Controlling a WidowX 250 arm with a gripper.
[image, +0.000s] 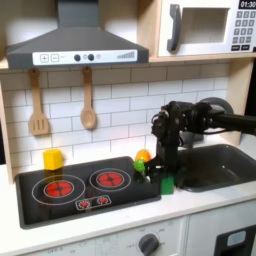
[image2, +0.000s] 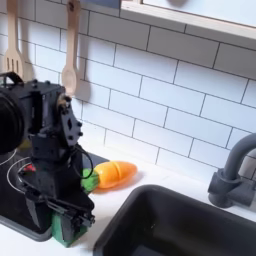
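Gripper lowered at the stove's right near corner, fingers clamped on a green block resting on the counter, not yet lifted; carrot lies just behind, left of the sink.

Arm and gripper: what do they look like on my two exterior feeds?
The arm is all black, built of blocky, boxy segments. The gripper is black as well, with a thin black cable running along it in the second exterior view. No markings are legible.

Soft even light, slightly blurry, low resolution
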